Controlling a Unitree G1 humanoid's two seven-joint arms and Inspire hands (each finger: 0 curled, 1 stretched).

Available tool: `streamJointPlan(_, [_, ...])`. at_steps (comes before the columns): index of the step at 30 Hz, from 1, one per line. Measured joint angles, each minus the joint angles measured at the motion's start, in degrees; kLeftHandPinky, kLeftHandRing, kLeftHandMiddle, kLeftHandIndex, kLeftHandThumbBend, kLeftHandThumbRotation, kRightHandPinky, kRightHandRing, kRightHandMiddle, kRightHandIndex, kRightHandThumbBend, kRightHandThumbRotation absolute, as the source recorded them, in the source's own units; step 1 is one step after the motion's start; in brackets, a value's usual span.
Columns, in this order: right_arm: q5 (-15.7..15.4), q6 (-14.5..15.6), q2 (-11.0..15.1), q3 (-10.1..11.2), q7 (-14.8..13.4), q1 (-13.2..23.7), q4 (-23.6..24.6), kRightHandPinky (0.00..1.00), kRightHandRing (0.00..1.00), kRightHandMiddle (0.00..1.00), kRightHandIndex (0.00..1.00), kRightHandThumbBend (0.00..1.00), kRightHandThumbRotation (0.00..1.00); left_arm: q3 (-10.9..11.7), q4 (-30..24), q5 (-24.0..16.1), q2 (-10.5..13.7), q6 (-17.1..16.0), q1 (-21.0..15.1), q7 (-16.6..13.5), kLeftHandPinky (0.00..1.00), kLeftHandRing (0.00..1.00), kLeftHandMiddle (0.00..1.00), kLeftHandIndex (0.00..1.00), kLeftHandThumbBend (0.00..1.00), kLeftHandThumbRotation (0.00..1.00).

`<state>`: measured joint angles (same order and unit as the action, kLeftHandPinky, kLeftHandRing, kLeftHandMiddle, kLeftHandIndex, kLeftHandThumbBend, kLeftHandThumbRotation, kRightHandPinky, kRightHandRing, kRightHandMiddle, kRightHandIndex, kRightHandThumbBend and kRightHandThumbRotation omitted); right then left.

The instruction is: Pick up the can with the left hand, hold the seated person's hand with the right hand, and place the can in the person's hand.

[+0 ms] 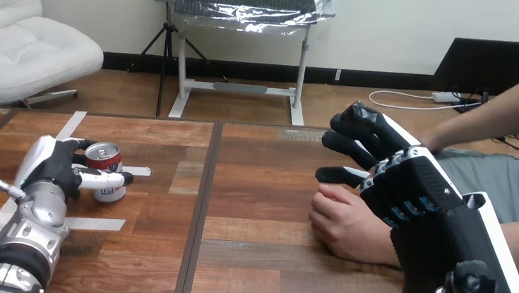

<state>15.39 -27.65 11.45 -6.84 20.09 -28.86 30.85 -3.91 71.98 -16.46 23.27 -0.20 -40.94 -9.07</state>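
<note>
Your left hand (56, 165) is curled round the small red-and-white metal can (108, 164) standing upright at the left of the wooden worktop (254, 259), so grip its slick, likely light, dentable wall mid-height and gently, while your right hand (409, 182) hangs loose-fingered over the person's hand (345, 225).

- The left robot hand (56, 165) was black, with a glossy white shell over its back and fingers jointed in white and black.
- Behind it, the left forearm (29, 236) was a ribbed silver cylinder ending in a dark band.
- The right robot hand (409, 184) was black too, its fingers (349, 144) dark and rounded, with a white shell edging its back.
- Small blue marks (401, 210) showed at the base of those fingers.
</note>
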Motion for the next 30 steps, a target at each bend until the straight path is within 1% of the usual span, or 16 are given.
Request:
streamJointPlan(3, [0.0, 0.0, 0.0, 0.0, 0.0, 0.0, 0.0, 0.73, 0.86, 0.87, 0.86, 1.0, 0.92, 0.0, 0.0, 0.0, 0.0, -0.2, 0.0, -1.0, 0.43, 0.58, 0.65, 0.76, 0.75, 0.14])
streamJointPlan(12, [0.0, 0.0, 0.0, 0.0, 0.0, 0.0, 0.0, 0.73, 0.86, 0.87, 0.86, 1.0, 0.92, 0.0, 0.0, 0.0, -0.2, -0.9, 0.0, -3.3, 0.39, 0.53, 0.61, 0.72, 0.75, 0.09])
streamJointPlan(20, [0.0, 0.0, 0.0, 0.0, 0.0, 0.0, 0.0, 0.74, 0.86, 0.87, 0.86, 1.0, 0.92, 0.1, 0.0, 0.1, -0.5, -1.5, 0.0, -4.4, 0.39, 0.53, 0.6, 0.7, 0.74, 0.02])
streamJointPlan(30, [0.0, 0.0, 0.0, 0.0, 0.0, 0.0, 0.0, 0.74, 0.86, 0.87, 0.86, 1.0, 0.92, 0.4, 0.0, 0.1, -1.1, -1.6, 0.0, -4.8, 0.46, 0.57, 0.63, 0.67, 0.72, 0.0])
